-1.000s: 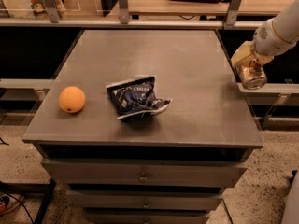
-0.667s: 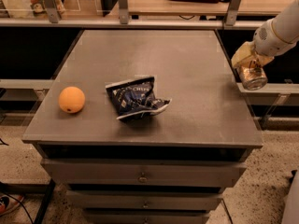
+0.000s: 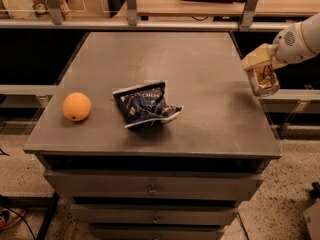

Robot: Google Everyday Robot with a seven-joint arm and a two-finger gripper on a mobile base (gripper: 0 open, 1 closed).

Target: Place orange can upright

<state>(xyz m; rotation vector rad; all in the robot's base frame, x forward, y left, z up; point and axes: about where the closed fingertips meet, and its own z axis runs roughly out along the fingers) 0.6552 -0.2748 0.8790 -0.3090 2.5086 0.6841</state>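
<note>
Gripper [image 3: 261, 68]: right edge of frame, clamped on orange can [image 3: 265, 83].
Handling: we judge it light, rigid, slippery; grip near top.

A grey drawer cabinet [image 3: 165, 54] stands on speckled floor [image 3: 20, 176], wooden bench [image 3: 210, 8] behind.

Hand [image 3: 263, 73] grips orange can [image 3: 267, 86] beside table [image 3: 200, 69] right edge.

arm [image 3: 301, 38]: white, rounded, dotted vent patch | hand [image 3: 263, 74]: tan, blocky, beside table [image 3: 165, 59] right edge
</note>
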